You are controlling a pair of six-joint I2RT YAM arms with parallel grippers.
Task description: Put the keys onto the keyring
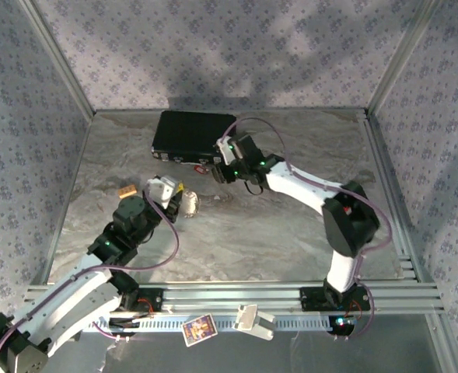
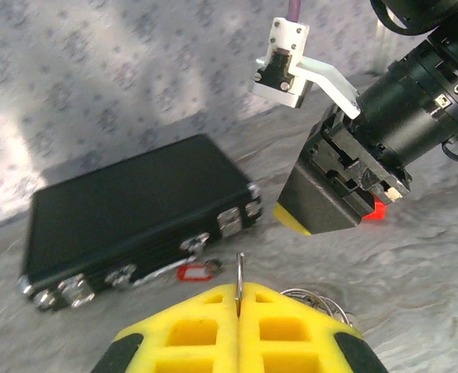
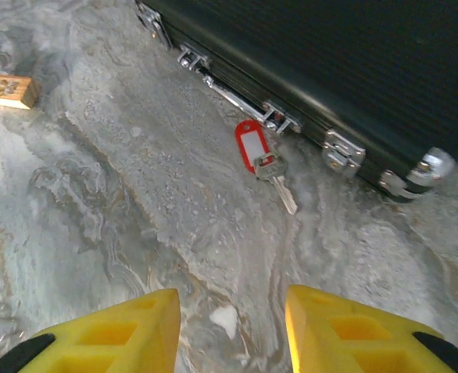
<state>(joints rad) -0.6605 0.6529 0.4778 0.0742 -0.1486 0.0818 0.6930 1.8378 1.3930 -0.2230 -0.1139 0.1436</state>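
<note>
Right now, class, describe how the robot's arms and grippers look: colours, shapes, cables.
Left arm and right arm: white links, black joints, small green lights, each trailing a looping purple cable. Left gripper and right gripper: yellow fingers with square recesses and black outer patches.

You're looking at one black rectangular hard case with silver latches [image 1: 191,136], one small key with a red plastic tag [image 3: 257,149], one silvery chain keyring [image 2: 316,298], one tan wooden block [image 3: 7,89], one patterned card [image 1: 199,328], and two yellow-fingered tools: the left tool [image 2: 239,301] and the right tool [image 3: 232,315].
</note>
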